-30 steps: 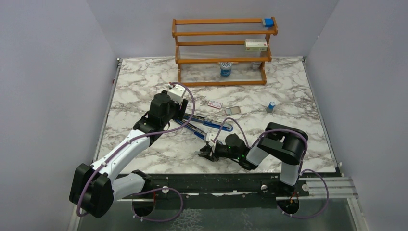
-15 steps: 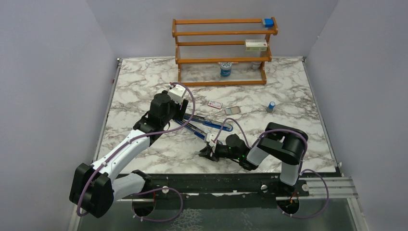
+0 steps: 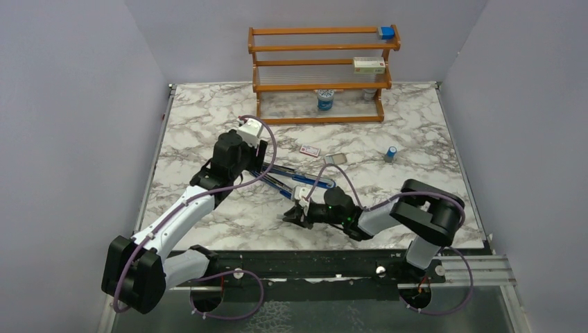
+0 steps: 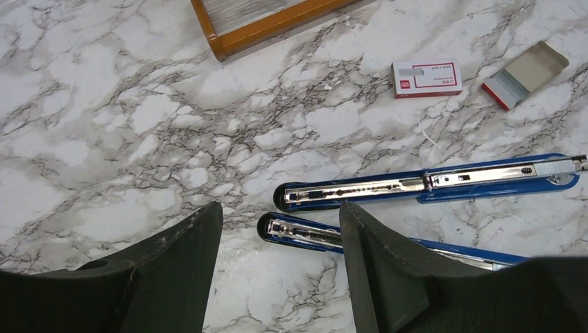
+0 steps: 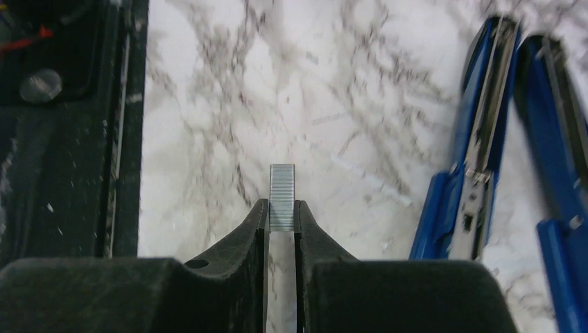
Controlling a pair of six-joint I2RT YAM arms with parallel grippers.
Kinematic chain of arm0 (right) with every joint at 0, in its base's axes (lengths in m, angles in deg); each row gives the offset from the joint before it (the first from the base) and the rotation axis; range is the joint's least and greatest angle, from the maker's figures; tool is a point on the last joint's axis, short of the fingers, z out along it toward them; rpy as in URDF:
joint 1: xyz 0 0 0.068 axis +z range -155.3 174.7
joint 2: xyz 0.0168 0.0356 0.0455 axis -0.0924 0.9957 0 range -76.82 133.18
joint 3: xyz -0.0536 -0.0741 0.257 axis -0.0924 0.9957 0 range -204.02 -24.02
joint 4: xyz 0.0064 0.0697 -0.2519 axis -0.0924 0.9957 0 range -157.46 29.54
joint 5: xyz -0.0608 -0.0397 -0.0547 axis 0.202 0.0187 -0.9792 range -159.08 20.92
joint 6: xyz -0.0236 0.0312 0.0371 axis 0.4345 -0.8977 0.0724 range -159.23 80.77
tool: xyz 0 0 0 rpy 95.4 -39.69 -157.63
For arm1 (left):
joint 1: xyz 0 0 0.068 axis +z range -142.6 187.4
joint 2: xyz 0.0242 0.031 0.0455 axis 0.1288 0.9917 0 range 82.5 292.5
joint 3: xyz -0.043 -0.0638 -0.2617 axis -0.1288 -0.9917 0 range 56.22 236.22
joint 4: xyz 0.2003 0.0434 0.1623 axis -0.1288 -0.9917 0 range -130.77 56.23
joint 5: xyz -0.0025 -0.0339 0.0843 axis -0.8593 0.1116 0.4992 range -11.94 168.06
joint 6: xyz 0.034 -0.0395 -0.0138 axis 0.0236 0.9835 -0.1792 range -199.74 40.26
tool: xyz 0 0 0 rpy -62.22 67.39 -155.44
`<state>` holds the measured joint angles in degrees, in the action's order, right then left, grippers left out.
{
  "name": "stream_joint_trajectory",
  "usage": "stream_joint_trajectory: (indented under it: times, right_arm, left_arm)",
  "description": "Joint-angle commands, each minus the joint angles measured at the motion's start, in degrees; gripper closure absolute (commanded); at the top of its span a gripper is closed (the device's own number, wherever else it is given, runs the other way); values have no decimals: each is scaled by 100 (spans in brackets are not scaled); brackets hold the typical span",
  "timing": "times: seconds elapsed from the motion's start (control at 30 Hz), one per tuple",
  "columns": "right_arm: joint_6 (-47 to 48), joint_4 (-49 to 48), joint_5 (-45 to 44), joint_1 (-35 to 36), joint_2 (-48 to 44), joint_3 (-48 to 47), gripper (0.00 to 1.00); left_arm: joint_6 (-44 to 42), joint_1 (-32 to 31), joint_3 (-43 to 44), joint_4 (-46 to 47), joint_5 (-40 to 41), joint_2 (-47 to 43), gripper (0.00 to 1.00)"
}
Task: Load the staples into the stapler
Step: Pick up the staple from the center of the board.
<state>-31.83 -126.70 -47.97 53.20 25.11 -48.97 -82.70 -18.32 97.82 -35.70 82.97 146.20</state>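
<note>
Right gripper (image 5: 281,212) pinches a strip of staples (image 5: 281,186) near the table's (image 3: 430,125) front edge. The stapler (image 4: 430,182) lies opened mid-table beneath the spread left gripper (image 4: 277,211). The strip should enter the apparently empty channel (image 4: 360,187) level and lengthwise.

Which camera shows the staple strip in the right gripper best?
Right wrist. There the staple strip sits centre frame, close and sharp, pinched in the right gripper. Top external shows that gripper low over the marble, but the strip is too small to make out. Left wrist does not show it.
</note>
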Motion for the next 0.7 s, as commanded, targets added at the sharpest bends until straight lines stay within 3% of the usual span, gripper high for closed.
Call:
stream_joint_trajectory:
  times: [0.0,0.17,0.4,0.53,0.67]
  right_arm:
    - [152,748,152,14,-822,-504,99]
    - [227,1702,267,-284,-1329,-922,99]
    - [586,3529,1328,-1632,-2059,-1426,99]
    - [936,4533,1674,-2321,-1974,-1899,99]
    - [1111,4907,1970,-2750,-1657,-2284,99]
  left_arm:
    - [309,200,294,-13,-158,54,34]
    - [518,366,345,-50,-132,94,34]
    - [1077,419,629,-165,-433,529,34]
    - [1143,420,1094,-367,-639,1024,34]
    - [937,424,1694,-604,-739,1648,34]
